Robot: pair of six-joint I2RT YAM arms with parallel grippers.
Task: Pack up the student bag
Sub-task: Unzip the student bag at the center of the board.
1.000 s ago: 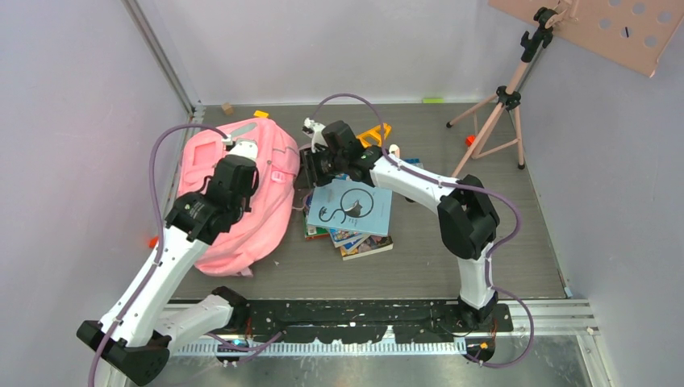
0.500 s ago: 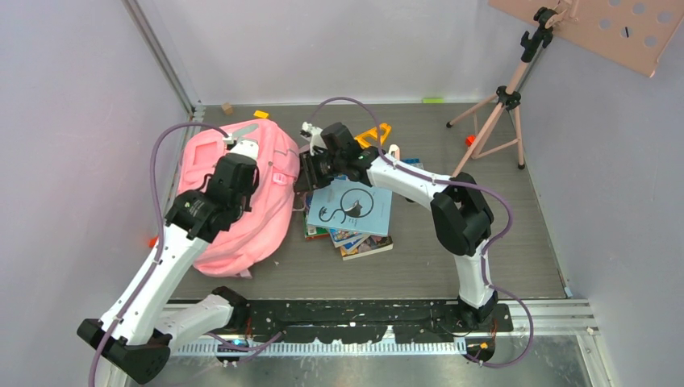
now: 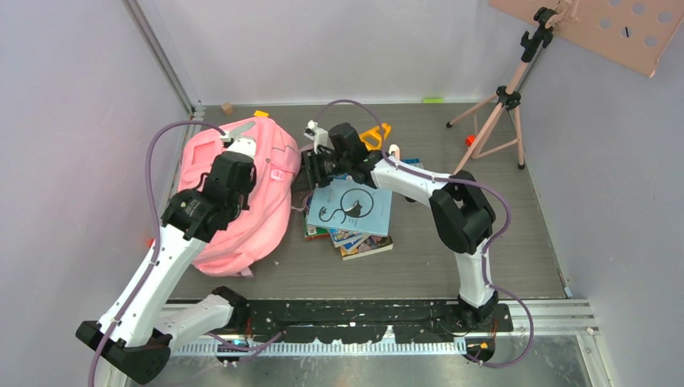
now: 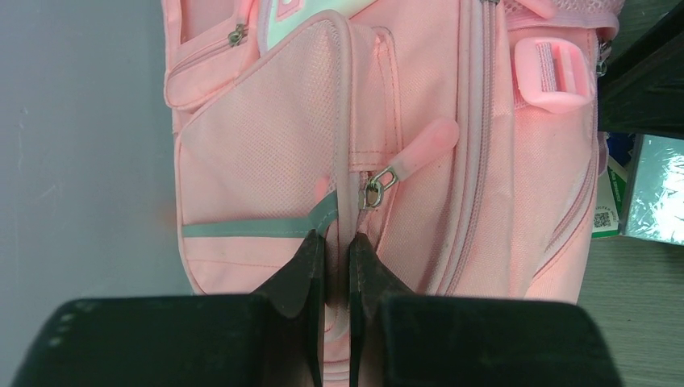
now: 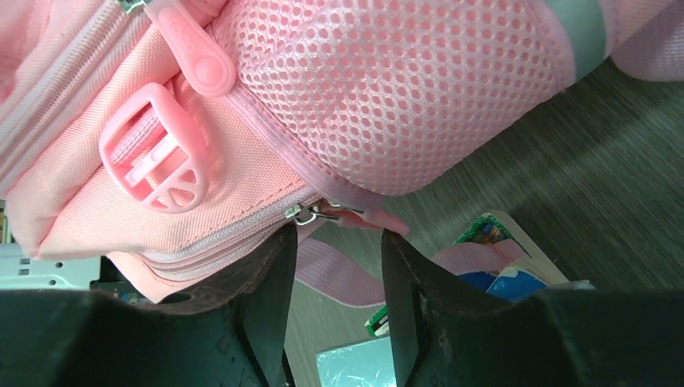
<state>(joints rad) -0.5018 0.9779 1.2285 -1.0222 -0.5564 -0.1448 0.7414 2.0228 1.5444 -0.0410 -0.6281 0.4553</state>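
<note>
In 2 wrist views only, we see left gripper (image 4: 337, 238) pinching bag (image 4: 258, 161) piping (image 4: 347, 105); right gripper (image 5: 339, 235) gapes around zip pull (image 5: 375, 219).

Figure: pink tripod (image 3: 506, 98) with pale lilac walls (image 3: 339, 48) behind, grey wood-grain counter (image 3: 419, 270) beneath, perforated pink board (image 3: 613, 28) above.

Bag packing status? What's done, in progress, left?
Done: nothing packed yet. The book stack lies outside, beside the student bag.
In hand: the left claw pinches the bag's front-pocket seam, likely to steady it. The right claw stands open around a side zipper pull, and that zipper looks closed.
Left: open the zipper, load the books, close up.
</note>
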